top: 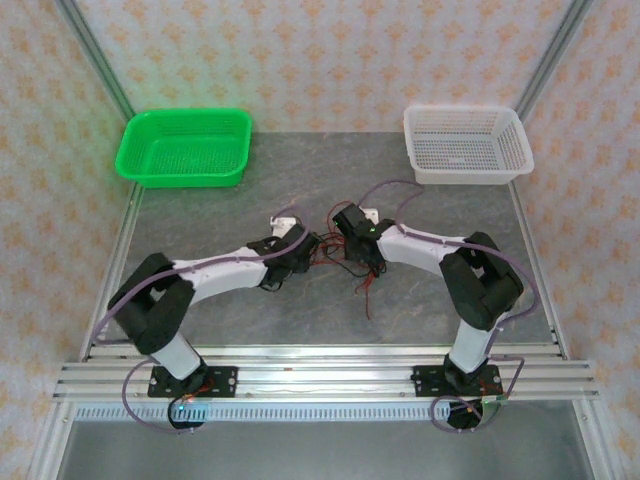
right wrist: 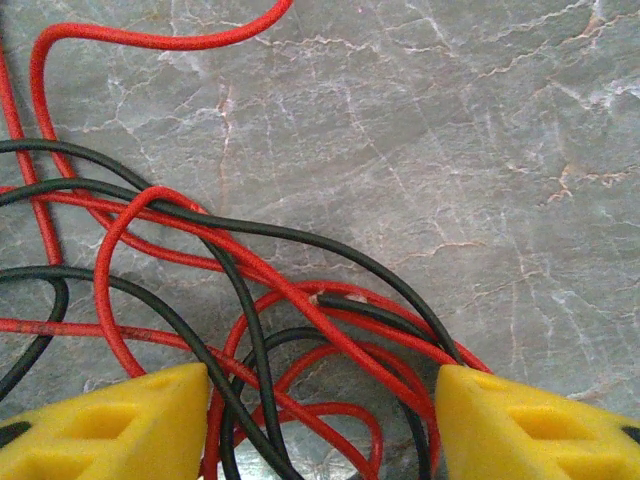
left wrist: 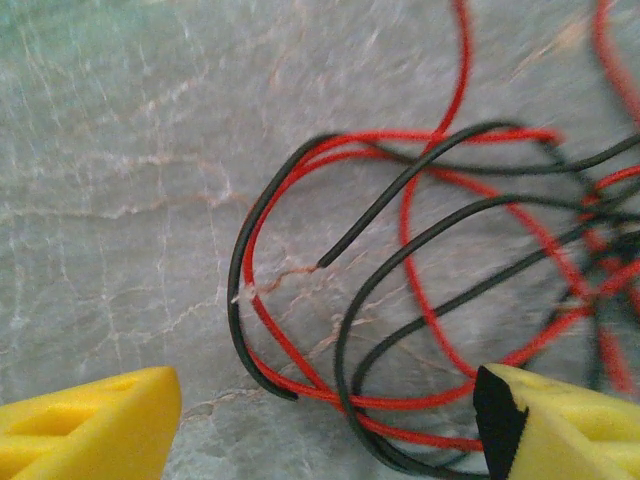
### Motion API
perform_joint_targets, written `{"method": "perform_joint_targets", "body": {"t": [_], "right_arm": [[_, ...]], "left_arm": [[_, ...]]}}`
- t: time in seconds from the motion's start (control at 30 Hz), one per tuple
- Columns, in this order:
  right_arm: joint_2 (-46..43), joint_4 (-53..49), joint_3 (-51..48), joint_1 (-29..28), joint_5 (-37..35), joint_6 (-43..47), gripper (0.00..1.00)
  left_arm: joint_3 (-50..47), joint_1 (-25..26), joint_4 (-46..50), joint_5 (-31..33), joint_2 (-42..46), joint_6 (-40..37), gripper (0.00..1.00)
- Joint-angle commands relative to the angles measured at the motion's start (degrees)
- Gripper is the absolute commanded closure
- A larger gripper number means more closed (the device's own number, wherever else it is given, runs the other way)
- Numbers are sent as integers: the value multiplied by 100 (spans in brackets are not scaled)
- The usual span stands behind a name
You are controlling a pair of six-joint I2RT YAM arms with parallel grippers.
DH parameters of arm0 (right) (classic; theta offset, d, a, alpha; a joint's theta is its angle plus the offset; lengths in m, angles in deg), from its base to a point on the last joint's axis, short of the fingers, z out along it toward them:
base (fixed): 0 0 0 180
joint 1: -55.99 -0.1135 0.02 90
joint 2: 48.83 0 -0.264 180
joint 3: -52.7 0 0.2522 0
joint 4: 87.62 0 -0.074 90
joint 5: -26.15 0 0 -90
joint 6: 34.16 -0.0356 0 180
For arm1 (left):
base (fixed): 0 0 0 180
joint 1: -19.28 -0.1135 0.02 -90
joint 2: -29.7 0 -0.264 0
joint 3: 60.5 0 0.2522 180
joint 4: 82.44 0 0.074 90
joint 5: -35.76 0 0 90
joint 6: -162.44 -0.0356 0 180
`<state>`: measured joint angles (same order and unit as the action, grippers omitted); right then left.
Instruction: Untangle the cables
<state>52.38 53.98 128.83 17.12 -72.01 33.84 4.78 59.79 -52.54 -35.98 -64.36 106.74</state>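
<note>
- The cell is closed in by patterned walls (top: 330, 60) on the far side and on both flanks, with an aluminium rail (top: 330, 372) across the near edge where the arm bases sit.
- The tabletop (top: 250, 320) is grey and marbled. It looks flat, hard and fairly smooth, so I expect a wire to slide across it rather than catch.
- A green basket (top: 185, 176) stands at the far left and a white basket (top: 465, 176) at the far right, both well apart from the work.
- The left gripper (top: 300, 250) and right gripper (top: 350, 240) face each other mid-table with the tangle between them.
- From the wrist, the left gripper (left wrist: 328, 410) is spread wide and holding nothing, with loops lying on the surface between its yellow fingers.
- The right gripper (right wrist: 322, 400) is also parted, and several strands cross its gap unclamped.
- The cables (top: 366, 288) lie in one knot at the centre, with strands trailing toward the near side.
- Close up, the red and black cables (left wrist: 463, 70) cross over and under each other in springy curls.
- I judge them very light, limp yet curl-holding, and thin enough to slip from a loose pinch.
- I would take hold near a free black end (left wrist: 335, 255), on a single strand clear of crossings, and pull gently.
</note>
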Motion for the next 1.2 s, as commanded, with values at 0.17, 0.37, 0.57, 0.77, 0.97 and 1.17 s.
{"method": "perform_joint_targets", "body": {"t": [0.17, 0.37, 0.57, 0.77, 0.97, 1.17], "right_arm": [[21, -270, -173, -24, -716, -59, 43], [-431, -564, -565, 89, -1081, -103, 43], [-1273, -768, -987, 480, -1257, -31, 50], [-1872, -696, -1297, 890, -947, 116, 52], [-2340, 251, -1592, 850, 1079, -144, 45], [-2166, 994, -1838, 551, 1450, -766, 35]], "left_arm": [[-295, -272, -286, 691, -968, 497, 20], [-631, -599, -541, 646, -1106, 586, 20], [-772, -837, -573, 688, -938, 511, 20], [-831, -904, -655, 598, -842, 494, 20], [-814, -904, -795, 371, -774, 446, 20], [-793, -905, -832, 295, -728, 432, 20]]}}
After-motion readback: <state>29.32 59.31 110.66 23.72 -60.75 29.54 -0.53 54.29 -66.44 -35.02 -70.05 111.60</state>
